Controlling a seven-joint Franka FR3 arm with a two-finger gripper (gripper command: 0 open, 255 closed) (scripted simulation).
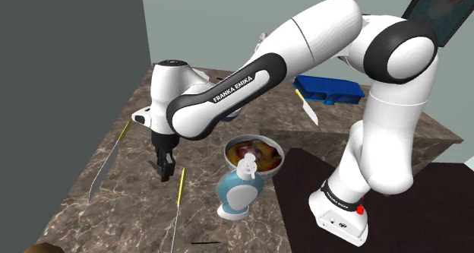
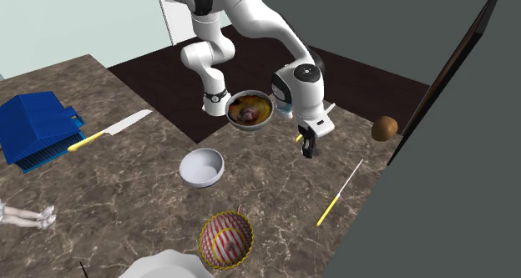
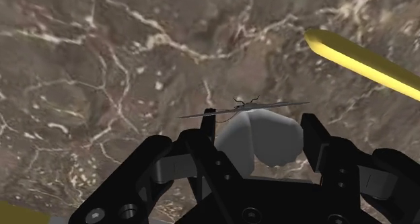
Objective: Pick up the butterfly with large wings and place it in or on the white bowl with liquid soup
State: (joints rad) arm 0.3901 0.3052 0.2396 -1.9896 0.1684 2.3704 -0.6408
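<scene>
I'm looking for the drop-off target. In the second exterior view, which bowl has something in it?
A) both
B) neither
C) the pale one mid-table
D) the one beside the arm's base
D: the bowl by the base shows orange-red contents, while the pale bowl is bare inside.

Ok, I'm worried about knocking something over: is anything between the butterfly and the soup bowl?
Nothing squarely in the way. The gripper holds the butterfly above the marbled counter, and the soup bowl is open on top. A blue-and-white pump bottle stands right beside the bowl, close to the path.
</scene>
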